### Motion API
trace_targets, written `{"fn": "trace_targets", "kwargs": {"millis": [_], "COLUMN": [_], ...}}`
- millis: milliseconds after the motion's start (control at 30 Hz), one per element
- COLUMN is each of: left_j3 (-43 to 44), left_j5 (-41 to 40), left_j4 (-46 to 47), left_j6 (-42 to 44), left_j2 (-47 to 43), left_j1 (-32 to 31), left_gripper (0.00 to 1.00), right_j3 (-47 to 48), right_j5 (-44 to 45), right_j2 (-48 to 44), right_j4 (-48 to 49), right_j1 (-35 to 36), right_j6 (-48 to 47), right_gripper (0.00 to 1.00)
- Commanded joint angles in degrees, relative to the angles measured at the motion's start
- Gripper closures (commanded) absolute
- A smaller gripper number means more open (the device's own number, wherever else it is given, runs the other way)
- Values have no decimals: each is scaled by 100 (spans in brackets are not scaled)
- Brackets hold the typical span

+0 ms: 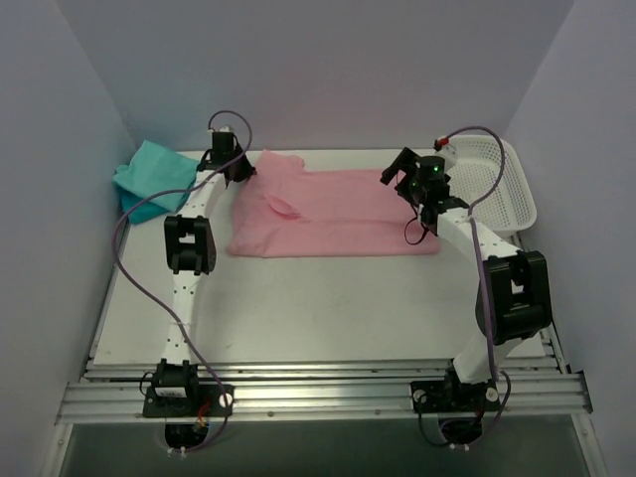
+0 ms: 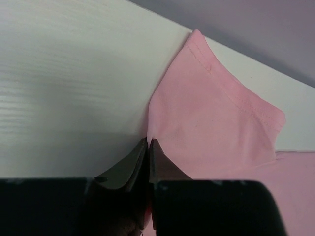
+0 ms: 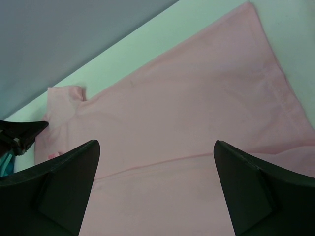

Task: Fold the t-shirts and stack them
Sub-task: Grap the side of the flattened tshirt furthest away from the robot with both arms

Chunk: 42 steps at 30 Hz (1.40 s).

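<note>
Cloth this soft sags (light, limp), so grip hems: your left fingers [image 2: 123, 172] pinch the pink t-shirt [image 1: 338, 214] beside its sleeve [image 2: 216, 113]; right fingers [image 3: 59, 182] gape empty.

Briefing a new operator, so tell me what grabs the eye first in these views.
A pink t-shirt lies spread across the far middle of the table, with a teal t-shirt crumpled at the far left corner. The left gripper has its jaws shut on the pink shirt's edge; the right gripper hangs above, jaws open.
</note>
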Motion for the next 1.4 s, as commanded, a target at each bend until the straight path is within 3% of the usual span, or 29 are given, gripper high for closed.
{"fn": "trace_targets", "kwargs": {"millis": [0,267,533,733,1033,1367], "left_j3": [-623,-1854,-2127,-3005,-3832,-4043], "left_j5": [-312,-320,-645,-952,-1225,-1568], "left_j4": [-453,-241,-425,-188,49,-30], "left_j6": [148,-142,-19,95,192,271], "left_j2": [-382,-1059,-1490,-2078,-2641,-2809], "left_j1": [15,-55,-274,-275,-160,-20], "left_gripper": [89,95,97,98,98,98], "right_j3": [-156,-218,1608,2820,4052,5152], "right_j5": [235,692,727,771,991,833], "right_j2": [-304,-156,1751,3121,3791,4468], "right_j4": [43,-115,-580,-783,-1125,-1231], "right_j1": [5,-4,-74,-224,-399,-435], "right_j6": [-109,-249,-434,-575,-742,-724], "right_gripper": [4,3,4,5,5,4]}}
